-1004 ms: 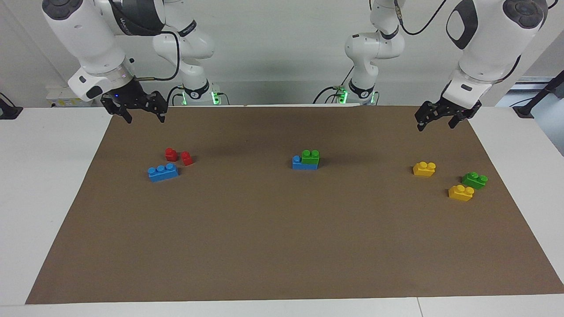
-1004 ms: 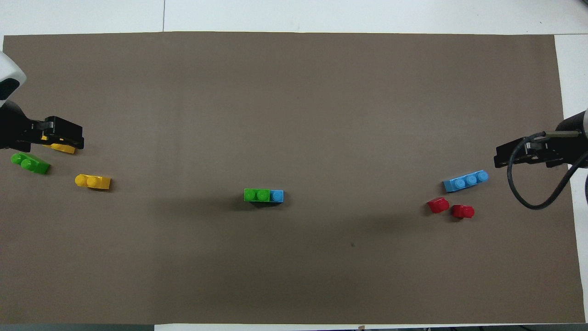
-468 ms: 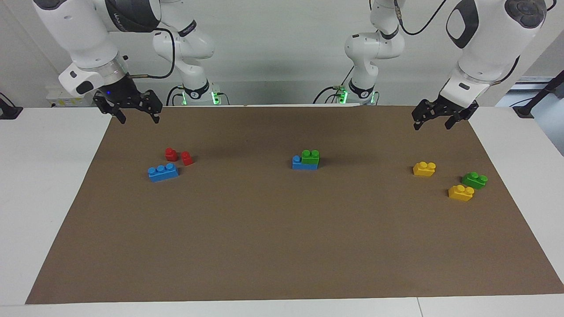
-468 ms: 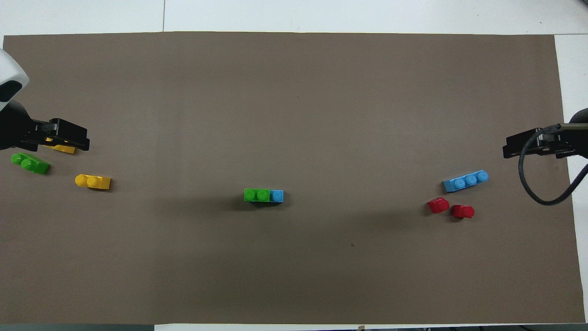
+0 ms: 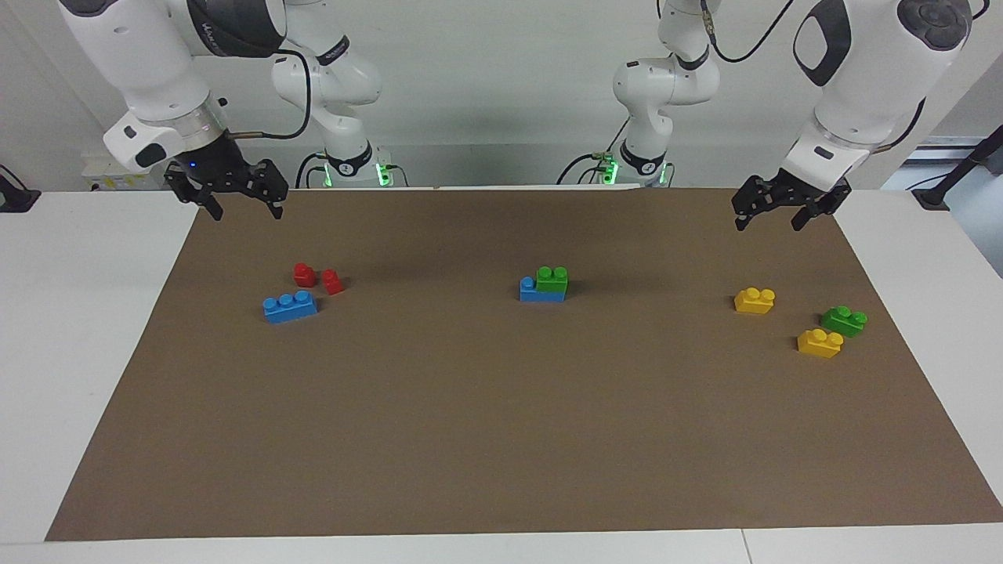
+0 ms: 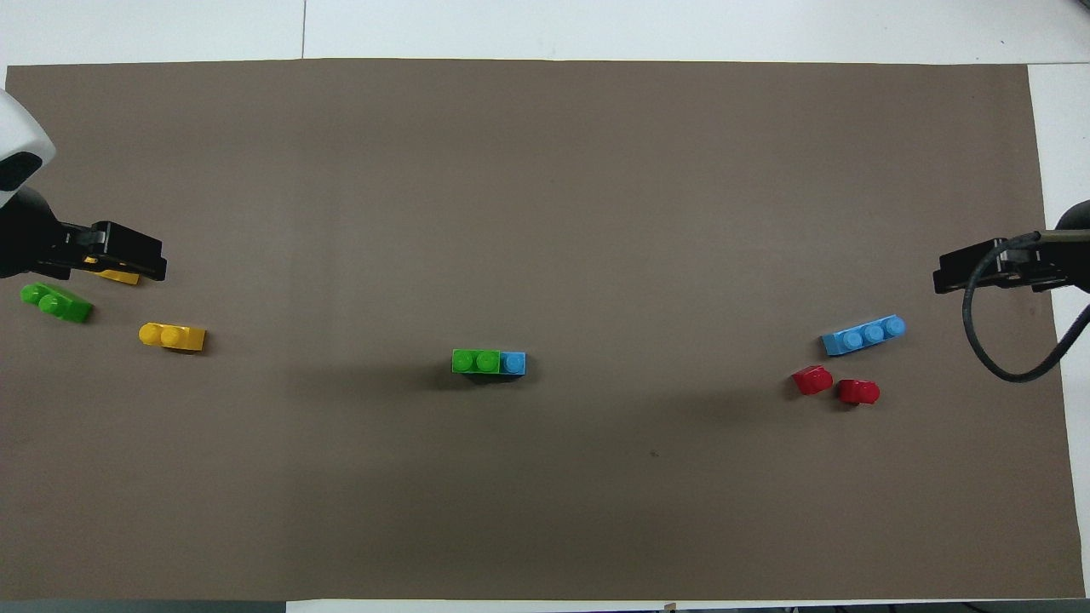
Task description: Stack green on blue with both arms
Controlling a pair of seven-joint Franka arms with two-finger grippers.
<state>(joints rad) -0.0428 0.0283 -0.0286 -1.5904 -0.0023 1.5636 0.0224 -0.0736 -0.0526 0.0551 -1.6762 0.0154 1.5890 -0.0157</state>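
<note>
A green brick [image 5: 552, 280] [image 6: 475, 361] sits on one end of a blue brick [image 5: 533, 293] [image 6: 513, 363] at the mat's middle, one blue stud left bare. A second blue brick [image 5: 290, 306] [image 6: 863, 335] lies toward the right arm's end. A second green brick [image 5: 844, 320] [image 6: 55, 303] lies toward the left arm's end. My right gripper [image 5: 247, 211] [image 6: 988, 271] hangs open and empty over the mat at its own end. Just as empty, my left gripper [image 5: 769, 223] [image 6: 119, 260] is open above the mat at its end.
Two small red bricks [image 5: 304, 274] [image 5: 332, 281] stand beside the lone blue brick, nearer to the robots. Two yellow bricks [image 5: 754, 300] [image 5: 820, 343] lie by the lone green one. In the overhead view the left gripper partly covers one yellow brick [image 6: 115, 275]. A brown mat [image 5: 501, 439] covers the white table.
Both grippers have barely moved. No brick has moved.
</note>
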